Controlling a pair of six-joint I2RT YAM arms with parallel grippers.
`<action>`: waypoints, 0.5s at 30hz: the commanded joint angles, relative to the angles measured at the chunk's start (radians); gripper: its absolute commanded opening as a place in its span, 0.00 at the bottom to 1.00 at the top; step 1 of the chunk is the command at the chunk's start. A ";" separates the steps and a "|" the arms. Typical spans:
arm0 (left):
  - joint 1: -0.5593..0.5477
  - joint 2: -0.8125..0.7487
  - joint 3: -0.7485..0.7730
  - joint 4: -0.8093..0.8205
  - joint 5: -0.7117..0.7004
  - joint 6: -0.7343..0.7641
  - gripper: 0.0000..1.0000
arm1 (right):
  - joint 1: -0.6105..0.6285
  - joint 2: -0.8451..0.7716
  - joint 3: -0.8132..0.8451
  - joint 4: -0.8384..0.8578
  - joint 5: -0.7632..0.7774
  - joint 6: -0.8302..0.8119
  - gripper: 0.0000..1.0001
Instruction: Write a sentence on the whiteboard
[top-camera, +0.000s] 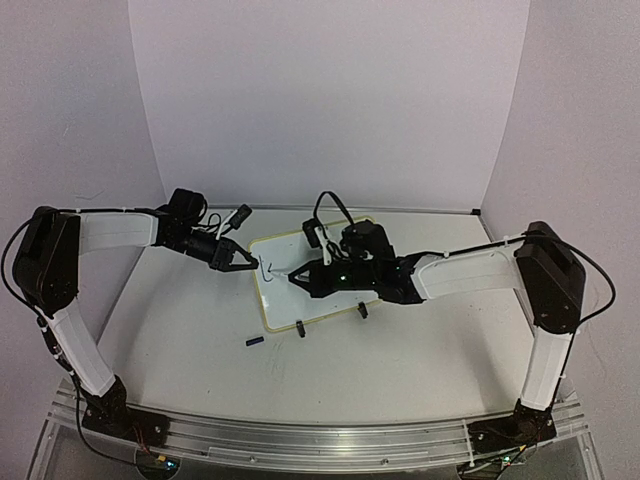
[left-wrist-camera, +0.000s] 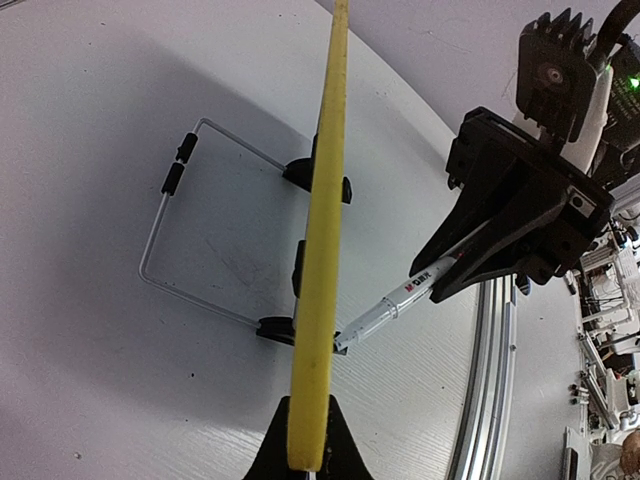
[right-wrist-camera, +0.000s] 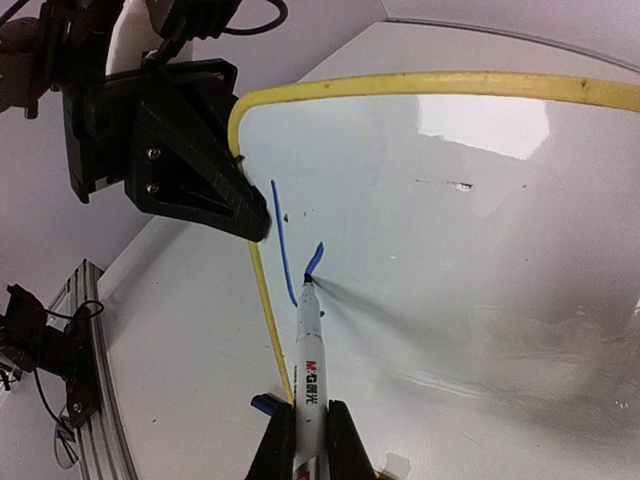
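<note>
The whiteboard (top-camera: 335, 262) stands mid-table on two black clip feet (top-camera: 301, 327). My left gripper (top-camera: 252, 264) is shut on its left edge; in the left wrist view the yellow rim (left-wrist-camera: 325, 250) runs edge-on up from the closed left gripper (left-wrist-camera: 308, 455). My right gripper (top-camera: 296, 275) is shut on a white marker (right-wrist-camera: 308, 370), gripped by its barrel in the right gripper (right-wrist-camera: 307, 440). The marker's tip (right-wrist-camera: 306, 283) touches the whiteboard (right-wrist-camera: 450, 250). The sentence stands as a long blue stroke (right-wrist-camera: 283, 240) and a short tick (right-wrist-camera: 315, 258) near the left rim.
A blue marker cap (top-camera: 255, 341) lies on the table in front of the board's left corner. A wire stand (left-wrist-camera: 190, 230) shows behind the board in the left wrist view. An aluminium rail (top-camera: 300, 440) runs along the near table edge.
</note>
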 joint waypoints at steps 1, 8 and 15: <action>-0.003 -0.015 0.039 -0.014 -0.027 0.047 0.00 | -0.005 -0.009 -0.018 0.009 0.015 0.004 0.00; -0.004 -0.017 0.041 -0.014 -0.028 0.048 0.00 | -0.005 -0.055 -0.055 0.009 0.061 -0.005 0.00; -0.005 -0.016 0.039 -0.014 -0.029 0.048 0.00 | -0.004 -0.068 -0.041 0.006 0.083 -0.018 0.00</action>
